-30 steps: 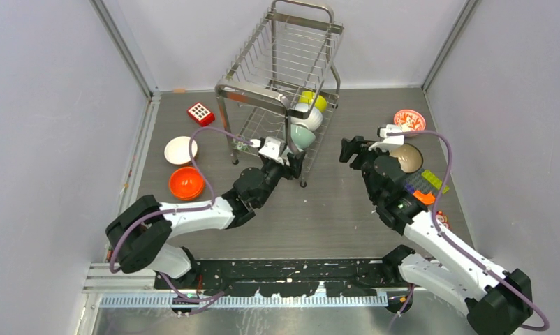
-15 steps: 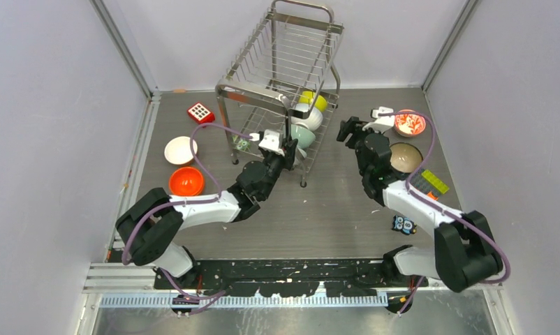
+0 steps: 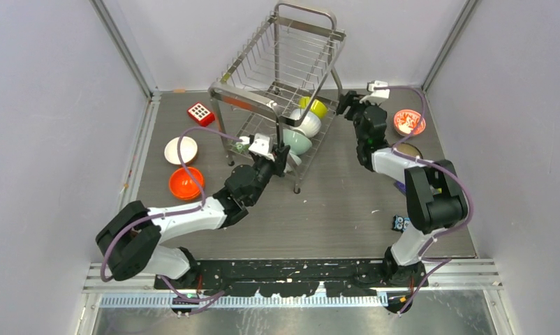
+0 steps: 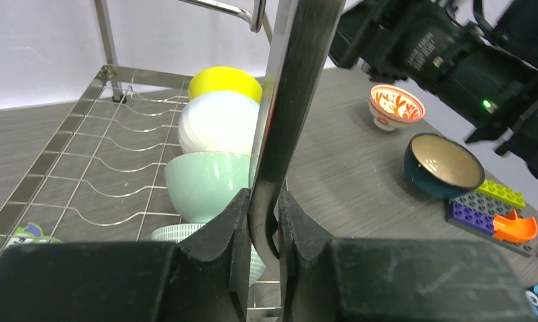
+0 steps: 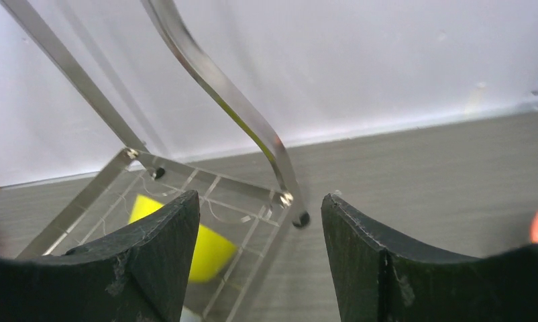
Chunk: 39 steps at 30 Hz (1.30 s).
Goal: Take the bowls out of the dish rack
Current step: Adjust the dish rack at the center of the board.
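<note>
The steel dish rack (image 3: 289, 52) stands tilted at the back centre. My left gripper (image 3: 281, 155) is shut on its front right post (image 4: 290, 87). On the lower tier a lime-yellow bowl (image 3: 315, 107), a white bowl (image 3: 306, 123) and a pale teal bowl (image 3: 297, 142) stand in a row, with a ribbed bowl (image 4: 176, 233) below the teal one. My right gripper (image 3: 345, 105) hangs open by the rack's far right leg (image 5: 249, 124), holding nothing. Off the rack lie a white bowl (image 3: 181, 150), an orange bowl (image 3: 186, 182), a red-and-white bowl (image 3: 409, 121) and a dark blue bowl (image 4: 444, 164).
A red square block with white dots (image 3: 200, 112) lies left of the rack. Flat toy bricks (image 4: 494, 208) and a small toy (image 3: 401, 223) sit at the right. Grey walls close in the back and both sides.
My left gripper has shut on the rack's post, and the rack has tipped and shifted left. The right arm has swung from the dark blue bowl to the rack's far right corner.
</note>
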### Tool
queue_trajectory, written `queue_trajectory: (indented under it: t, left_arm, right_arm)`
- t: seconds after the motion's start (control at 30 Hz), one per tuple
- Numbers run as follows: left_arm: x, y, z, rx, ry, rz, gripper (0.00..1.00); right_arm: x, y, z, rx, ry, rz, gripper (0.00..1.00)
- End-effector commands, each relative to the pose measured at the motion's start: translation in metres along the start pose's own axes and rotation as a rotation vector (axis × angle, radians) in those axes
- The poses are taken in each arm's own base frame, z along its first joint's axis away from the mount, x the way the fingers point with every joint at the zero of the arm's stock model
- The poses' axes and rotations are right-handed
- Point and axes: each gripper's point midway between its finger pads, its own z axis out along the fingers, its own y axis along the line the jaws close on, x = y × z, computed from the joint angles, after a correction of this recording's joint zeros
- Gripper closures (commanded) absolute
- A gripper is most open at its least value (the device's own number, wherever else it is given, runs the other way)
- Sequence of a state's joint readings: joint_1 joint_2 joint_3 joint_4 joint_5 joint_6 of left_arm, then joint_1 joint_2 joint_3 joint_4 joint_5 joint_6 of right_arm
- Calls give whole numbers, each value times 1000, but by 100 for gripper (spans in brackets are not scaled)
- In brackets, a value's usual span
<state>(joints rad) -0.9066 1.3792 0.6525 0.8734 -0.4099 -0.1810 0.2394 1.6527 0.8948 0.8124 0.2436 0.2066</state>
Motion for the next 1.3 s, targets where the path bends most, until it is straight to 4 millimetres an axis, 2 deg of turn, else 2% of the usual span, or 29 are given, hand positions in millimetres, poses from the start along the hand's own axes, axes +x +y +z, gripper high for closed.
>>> queue_trajectory:
  t: [0.0,0.13,0.23,0.4,0.63,0.7,0.77,0.87,0.93,1.1,1.27]
  left_arm:
    - [-30,-6,-11,44,-38,-16,100]
    - [-33,-7,-18,61,-20,-18,100]
    - [-34,-6,-23,66,-3,-21,100]
    - [-33,-4,-31,66,14,-30,100]
    - [-30,0,-37,58,36,-29,100]
    - [-29,1,-38,54,40,-29,100]
    - [-29,2,-38,52,41,-29,100]
    - [-30,4,-37,40,41,-26,100]
    - [-30,6,-36,30,43,-19,100]
    - [-23,17,-31,-6,76,-4,100]
    - [-19,31,-29,-60,92,-3,100]
  right_arm:
    - [-40,33,30,-122,-135,-12,29]
    - [-29,41,50,-154,-119,-46,29]
    - [-16,39,65,-143,-99,-73,29]
    - [-5,43,88,-158,-95,-87,29]
    - [10,43,108,-159,-71,-126,31]
    - [15,42,112,-155,-57,-145,34]
    - [15,43,114,-155,-50,-153,43]
    - [17,40,111,-145,-44,-147,67]
    - [19,36,106,-128,-42,-142,74]
    - [27,25,85,-85,-24,-136,88]
    - [17,12,61,-16,-29,-123,93]
